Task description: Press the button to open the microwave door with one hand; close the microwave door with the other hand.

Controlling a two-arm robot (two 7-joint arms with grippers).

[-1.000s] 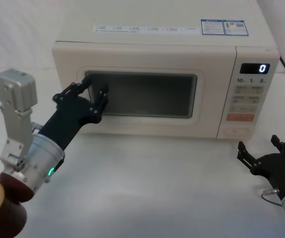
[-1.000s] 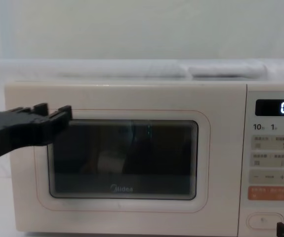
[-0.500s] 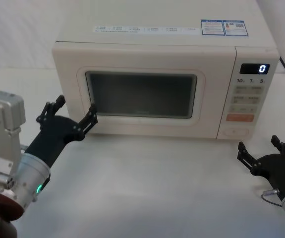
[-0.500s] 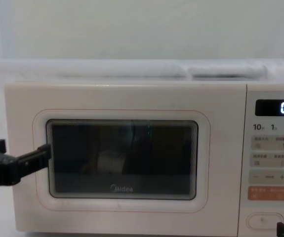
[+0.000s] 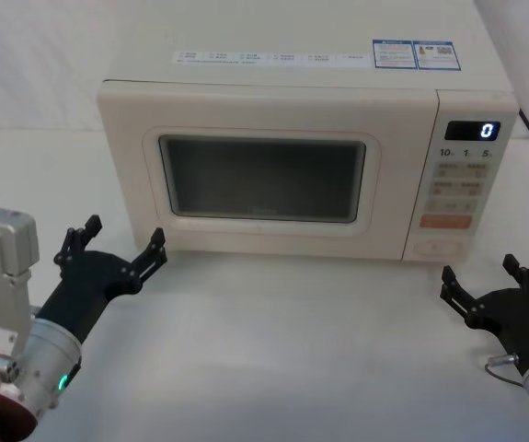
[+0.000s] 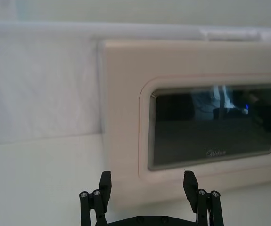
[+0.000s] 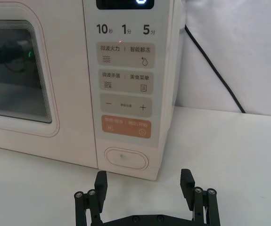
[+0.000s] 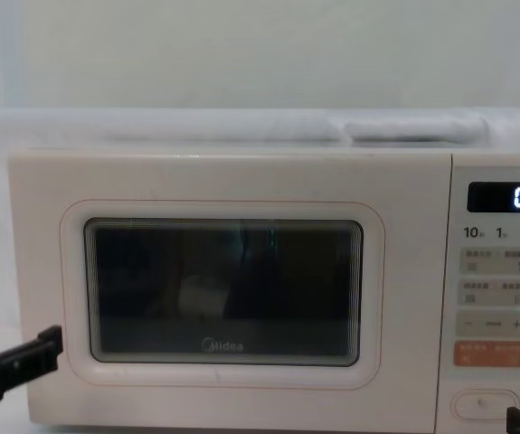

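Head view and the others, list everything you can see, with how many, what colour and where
microwave: one, cream-white, at the back of the table, facing the robot
microwave door: one, cream with a dark window, on the front, shut
button: one, cream, pill-shaped, at the bottom of the control panel
orange button: one, just above the cream button
display: one, black, showing 0, top of the panel
table: one, white, under the microwave
cable: one, black, beside the microwave's panel side
left gripper: one, black, open, low before the door's left corner
right gripper: one, black, open, below the panel
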